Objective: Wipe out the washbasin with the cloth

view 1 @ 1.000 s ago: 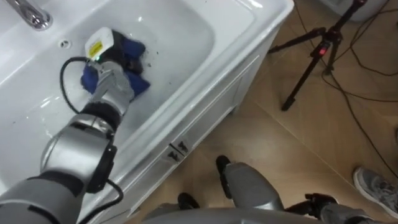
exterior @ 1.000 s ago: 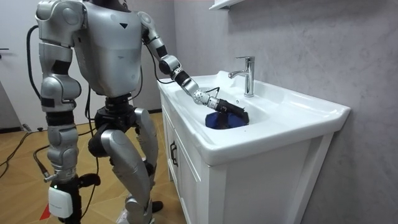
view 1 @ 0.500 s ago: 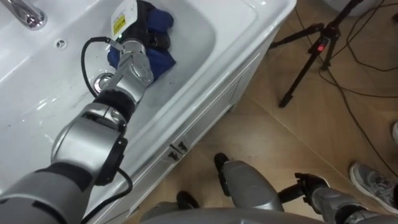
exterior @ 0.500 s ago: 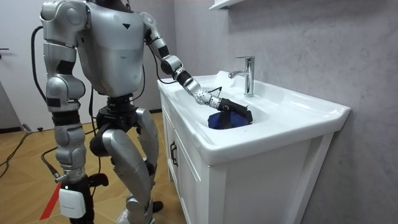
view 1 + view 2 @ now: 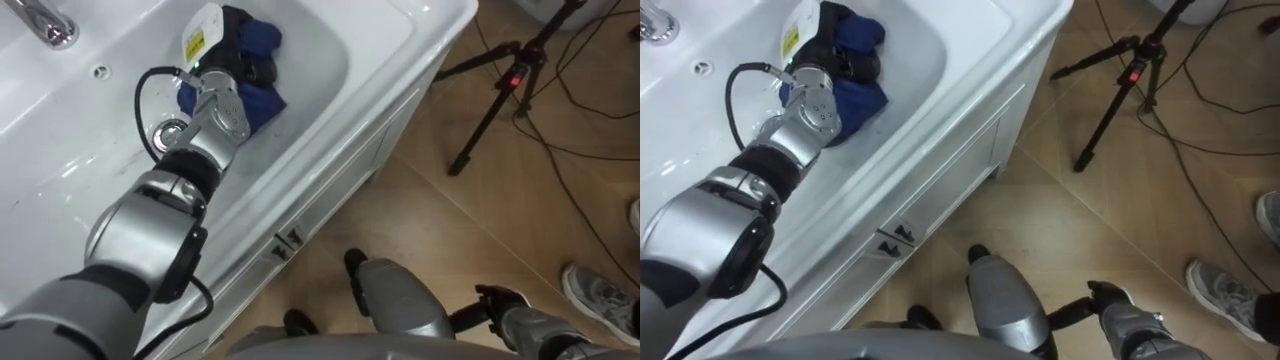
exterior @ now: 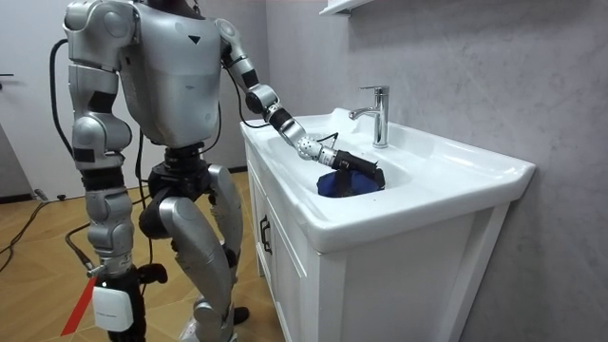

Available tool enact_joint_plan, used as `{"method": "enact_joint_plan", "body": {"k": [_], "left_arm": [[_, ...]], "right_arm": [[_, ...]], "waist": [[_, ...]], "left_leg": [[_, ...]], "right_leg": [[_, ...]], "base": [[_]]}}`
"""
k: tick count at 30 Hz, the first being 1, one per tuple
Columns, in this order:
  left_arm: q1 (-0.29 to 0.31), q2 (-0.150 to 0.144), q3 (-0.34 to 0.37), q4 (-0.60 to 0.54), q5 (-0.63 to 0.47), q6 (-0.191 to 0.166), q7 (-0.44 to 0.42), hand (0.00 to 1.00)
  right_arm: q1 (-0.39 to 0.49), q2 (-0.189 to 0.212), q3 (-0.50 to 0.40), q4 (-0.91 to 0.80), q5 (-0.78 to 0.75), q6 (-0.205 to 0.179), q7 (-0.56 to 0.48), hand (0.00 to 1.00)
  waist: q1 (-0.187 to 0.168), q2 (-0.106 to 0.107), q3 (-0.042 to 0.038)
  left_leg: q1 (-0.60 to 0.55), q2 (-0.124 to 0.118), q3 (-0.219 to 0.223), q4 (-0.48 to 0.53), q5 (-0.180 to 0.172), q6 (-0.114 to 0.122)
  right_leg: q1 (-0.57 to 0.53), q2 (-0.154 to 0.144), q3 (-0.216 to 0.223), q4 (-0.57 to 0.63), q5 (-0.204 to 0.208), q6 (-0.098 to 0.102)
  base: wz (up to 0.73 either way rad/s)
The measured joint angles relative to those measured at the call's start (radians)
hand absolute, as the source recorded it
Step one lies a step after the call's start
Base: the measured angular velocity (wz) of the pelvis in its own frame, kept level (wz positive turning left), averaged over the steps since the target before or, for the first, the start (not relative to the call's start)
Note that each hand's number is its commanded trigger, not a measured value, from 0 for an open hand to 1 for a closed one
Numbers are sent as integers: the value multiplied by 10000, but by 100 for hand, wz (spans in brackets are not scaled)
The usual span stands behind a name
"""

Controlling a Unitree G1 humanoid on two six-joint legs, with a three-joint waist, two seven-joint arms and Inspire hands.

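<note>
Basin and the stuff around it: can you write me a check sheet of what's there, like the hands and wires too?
Surface: white basin with a tap and a drain.
Job's things: blue cloth bunched inside the basin, next to the drain.
Clutter: nothing seen.
Hands: left hand in the basin, curled on the cloth; right hand hangs low at the robot's side.
Cables: dark wires on the wooden floor.
Surroundings: black tripod, cabinet under the basin, a person's shoe, grey wall.
</note>
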Motion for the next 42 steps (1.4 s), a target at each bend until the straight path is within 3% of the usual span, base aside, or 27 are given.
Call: {"method": "enact_joint_plan", "body": {"k": [6,9,13,18,22,26,33,38,42], "left_arm": [[585,4,-12,-14,-3,-310,-139,100],[1036,-11,-19,-84,-17,-367,-425,100],[1371,5,30,-33,-8,-377,-971,100],[1626,-90,28,38,-9,-406,-1637,100],[1870,-174,9,41,-13,-406,-2088,100],[2200,-413,19,64,-16,-434,-2110,100],[2775,-402,151,63,-4,-729,-2195,100],[3099,-411,366,60,36,-731,-2299,100],[3264,-319,806,43,623,-751,-2306,100]], "right_arm": [[-47,-30,-7,36,23,168,-49,0],[-100,-20,-128,5,-13,376,-94,0],[-142,0,-220,26,-52,412,-195,0],[-82,8,-223,36,-338,491,-275,0],[-117,-6,-227,-15,-359,636,-266,0],[28,-14,-505,-205,-82,595,-277,0],[91,214,-1006,-394,488,306,-504,0],[459,287,-1004,-527,987,264,-344,0],[681,283,-1480,-428,861,93,-159,0]], "waist": [[3,-65,34],[-4,-35,-26],[34,-46,-43],[34,0,-119],[76,44,-271],[577,8,-341],[1201,-68,-389],[1793,-183,-592],[1995,-220,-599]], "left_leg": [[150,-77,-75,-82,-4,12],[223,-206,-267,-59,-44,58],[458,-277,-445,-119,-48,68],[687,-292,-897,-179,-46,67],[951,-305,-1100,-341,-40,57],[1487,-319,-1022,-667,-17,17],[2075,-269,-1138,-1101,46,-128],[2478,-190,-1217,-1364,142,-276],[2672,-102,-1217,-1402,152,-293]], "right_leg": [[146,-68,-53,35,-82,41],[221,-194,-122,332,-329,106],[509,-315,-344,364,-472,134],[1036,-392,-759,116,-536,146],[1413,-399,-932,-48,-617,159],[1793,-371,-901,-66,-713,150],[2415,-225,-990,-453,-836,119],[3055,-52,-1198,-1080,-682,10],[3334,4,-1175,-1303,-685,0]], "base": [[3],[17],[17],[27],[14],[-5],[6],[3],[1]]}}
